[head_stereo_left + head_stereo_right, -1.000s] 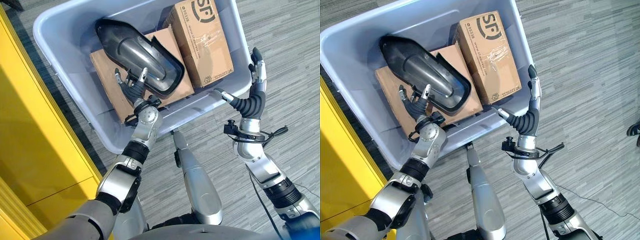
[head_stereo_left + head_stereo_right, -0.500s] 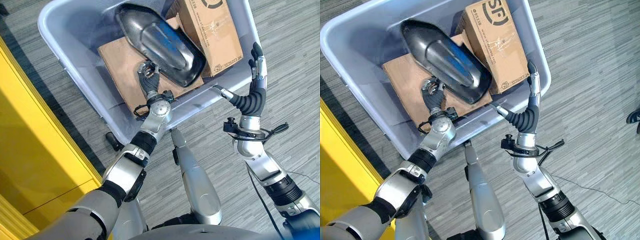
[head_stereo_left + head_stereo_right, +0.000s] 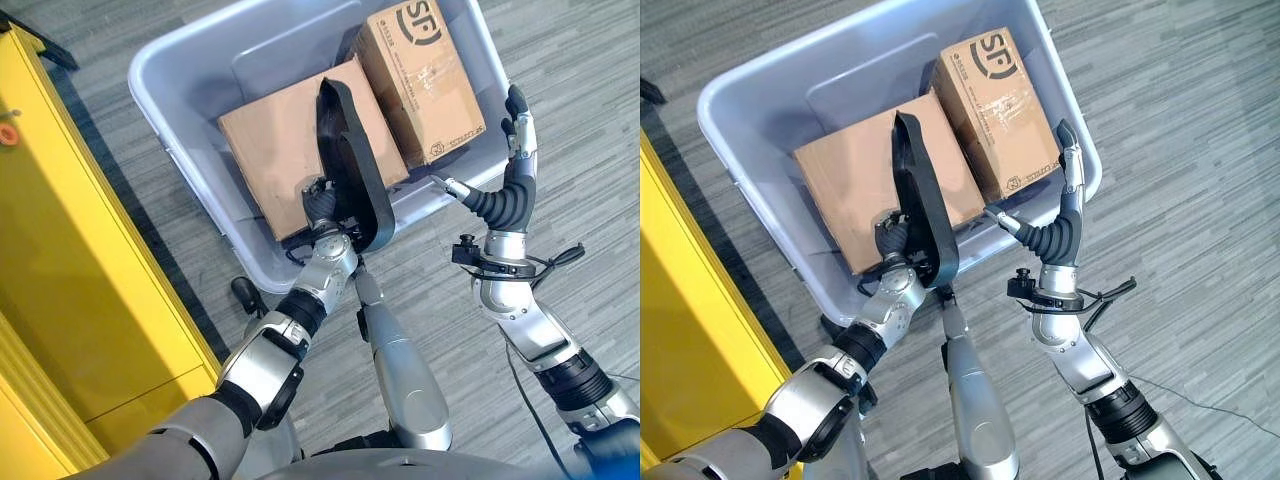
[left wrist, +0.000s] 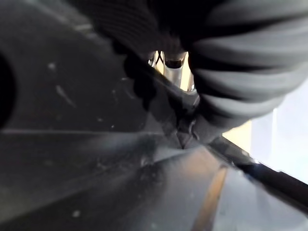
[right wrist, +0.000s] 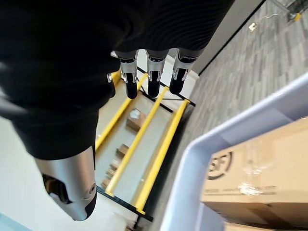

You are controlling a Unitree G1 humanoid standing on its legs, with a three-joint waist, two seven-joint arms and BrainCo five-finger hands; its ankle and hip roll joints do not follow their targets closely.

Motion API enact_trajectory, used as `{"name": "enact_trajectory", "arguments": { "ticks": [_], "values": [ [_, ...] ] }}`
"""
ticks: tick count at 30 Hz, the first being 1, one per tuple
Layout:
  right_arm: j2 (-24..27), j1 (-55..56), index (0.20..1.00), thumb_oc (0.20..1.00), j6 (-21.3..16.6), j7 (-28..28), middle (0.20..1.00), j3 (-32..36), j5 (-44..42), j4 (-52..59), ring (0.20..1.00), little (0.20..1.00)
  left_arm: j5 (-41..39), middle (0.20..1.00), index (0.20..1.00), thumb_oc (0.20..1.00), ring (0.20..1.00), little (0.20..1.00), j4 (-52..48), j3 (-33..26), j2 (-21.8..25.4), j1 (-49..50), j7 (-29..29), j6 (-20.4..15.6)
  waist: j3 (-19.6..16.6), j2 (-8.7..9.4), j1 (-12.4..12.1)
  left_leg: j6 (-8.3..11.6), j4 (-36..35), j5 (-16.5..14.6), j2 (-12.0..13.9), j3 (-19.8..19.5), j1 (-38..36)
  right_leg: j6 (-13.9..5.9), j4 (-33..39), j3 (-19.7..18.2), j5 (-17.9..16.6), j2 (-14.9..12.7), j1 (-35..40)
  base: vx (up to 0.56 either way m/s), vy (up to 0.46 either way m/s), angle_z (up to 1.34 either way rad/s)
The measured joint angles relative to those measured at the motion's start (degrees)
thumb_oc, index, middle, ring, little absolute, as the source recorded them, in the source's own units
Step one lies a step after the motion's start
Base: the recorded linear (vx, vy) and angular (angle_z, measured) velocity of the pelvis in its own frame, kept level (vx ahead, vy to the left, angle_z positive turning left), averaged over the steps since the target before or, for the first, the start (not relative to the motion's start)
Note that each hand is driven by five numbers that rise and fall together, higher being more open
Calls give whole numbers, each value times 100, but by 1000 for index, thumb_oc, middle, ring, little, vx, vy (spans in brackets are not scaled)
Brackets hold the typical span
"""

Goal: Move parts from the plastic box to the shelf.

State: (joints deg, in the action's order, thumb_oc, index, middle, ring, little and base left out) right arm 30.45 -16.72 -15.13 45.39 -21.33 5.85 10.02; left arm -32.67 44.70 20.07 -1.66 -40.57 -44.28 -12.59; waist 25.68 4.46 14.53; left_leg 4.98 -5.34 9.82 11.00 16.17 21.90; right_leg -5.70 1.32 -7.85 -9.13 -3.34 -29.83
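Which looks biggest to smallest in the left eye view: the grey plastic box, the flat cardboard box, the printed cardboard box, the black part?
1. Grey plastic box.
2. Flat cardboard box.
3. Printed cardboard box.
4. Black part, seen edge-on in the left hand and held nearer the camera, so its rank is unsure.

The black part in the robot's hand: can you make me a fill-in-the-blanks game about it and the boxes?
1. The black part is held up on its edge by the robot's ____ hand.
2. The plastic box holds ____ cardboard boxes.
3. The right hand has straight fingers and holds ____.
4. The shelf beside the plastic box is coloured ____.

Missing words: left; two; nothing; yellow
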Motion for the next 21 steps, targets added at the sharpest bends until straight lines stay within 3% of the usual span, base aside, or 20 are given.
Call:
{"name": "enact_trajectory", "arguments": {
  "ticks": [4,8,10,12,14,16,18,19,21],
  "values": [
    [9,179,1000,1000,6,-82,1000,142,-4,5,1000,1000,-4,200,200,200,200,200,-216,-182,240,290,90,93,-91,-283,-153,-34,0,11,-49,-209,-189,-16,29,199,51,-82,342,9,22,27],
    [9,429,1000,1000,7,-252,1000,397,-2,8,1000,1000,81,200,200,200,200,200,-1489,-148,738,700,181,87,-125,-345,-272,-88,0,-27,-155,-334,-408,-16,131,350,49,-213,704,36,31,23],
    [-2,579,1000,1000,9,-410,1000,716,-2,14,1000,1000,342,200,200,200,200,200,-3029,-217,1535,1522,403,3,-168,-425,-358,-95,0,-95,-197,-441,-712,-33,387,504,8,-290,1222,73,29,31],
    [-2,601,1000,1000,9,-552,1000,803,0,9,1000,1000,534,200,200,200,200,200,-3572,-449,1887,1919,452,-71,-309,-506,-559,-82,-1,-134,-213,-472,-803,-52,387,550,36,-311,1344,60,40,13],
    [0,637,1000,1000,3,-665,1000,870,-1,10,1000,1000,787,200,200,200,200,200,-3921,-470,2034,2219,576,-87,-332,-501,-572,-79,0,-152,-224,-505,-907,-52,385,574,62,-319,1457,11,10,9],
    [-1,707,1000,1000,-9,-694,1000,907,-1,4,1000,1000,1000,200,200,200,200,200,-3821,-530,1880,2236,615,-229,-418,-498,-579,-74,-1,-160,-232,-550,-870,-57,377,574,96,-324,1429,18,19,7],
    [-18,647,1000,1000,-14,-797,1000,913,-1,-9,1000,1000,1056,200,200,200,200,200,-3524,-613,1753,2158,698,-136,-433,-492,-597,-105,-1,-180,-231,-559,-835,-86,390,615,109,-332,1415,90,54,-1],
    [-20,673,1000,1000,-16,-970,1000,1001,-4,-5,1000,1000,1403,200,200,200,200,200,-3939,-656,2064,2610,904,13,-430,-491,-519,-93,-1,-202,-223,-546,-936,-40,389,647,68,-357,1528,65,22,-5],
    [9,1055,1000,1000,-37,-1124,1000,1339,-28,2,1000,1000,1982,200,200,200,200,200,-4634,-688,2394,3408,1153,-82,-528,-576,-497,-43,-2,-231,-215,-612,-1256,-42,395,738,210,-329,1900,49,23,20]
  ]
}}
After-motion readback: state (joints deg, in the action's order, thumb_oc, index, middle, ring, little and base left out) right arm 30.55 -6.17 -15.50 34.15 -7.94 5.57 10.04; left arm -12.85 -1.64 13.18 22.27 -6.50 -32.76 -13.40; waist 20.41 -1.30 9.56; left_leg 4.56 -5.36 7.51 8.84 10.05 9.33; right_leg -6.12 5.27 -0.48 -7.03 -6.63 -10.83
